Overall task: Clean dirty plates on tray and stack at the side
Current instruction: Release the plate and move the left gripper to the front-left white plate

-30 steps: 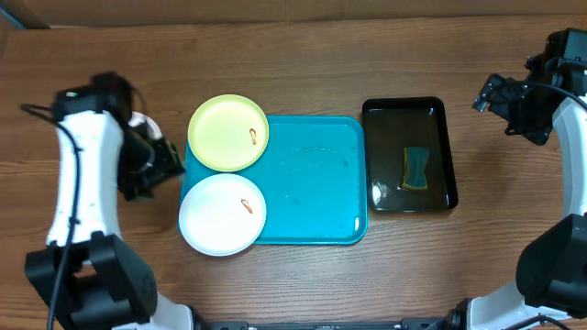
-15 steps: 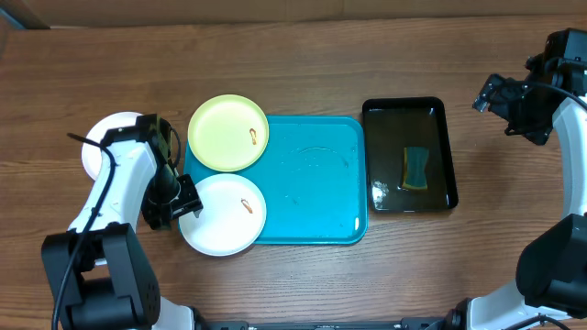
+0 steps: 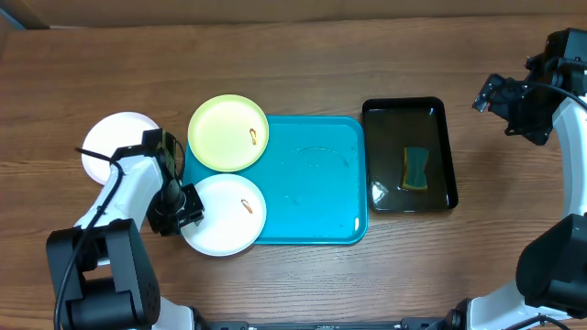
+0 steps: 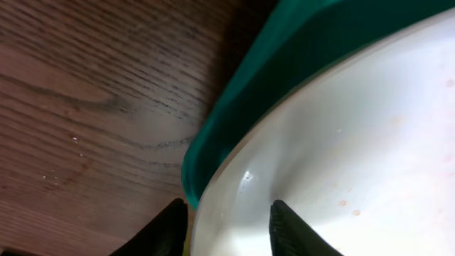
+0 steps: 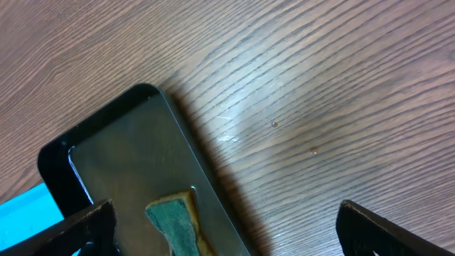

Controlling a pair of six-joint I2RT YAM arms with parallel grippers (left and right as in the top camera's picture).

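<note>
1. Left wrist view: left gripper (image 4: 227, 224) half-closed, straddling rim of white plate (image 4: 355, 135), not yet pinching.
2. Plate at front-left corner of blue tray (image 3: 312, 183), overhanging its edge; orange smear (image 3: 246, 204) on top.
3. Well apart, right gripper (image 3: 492, 92) spread wide, empty, near far right edge of table (image 3: 275, 55).
4. Risk: shallow bite on slick rim, so plate slipping free or dragging tray when lifted.
</note>
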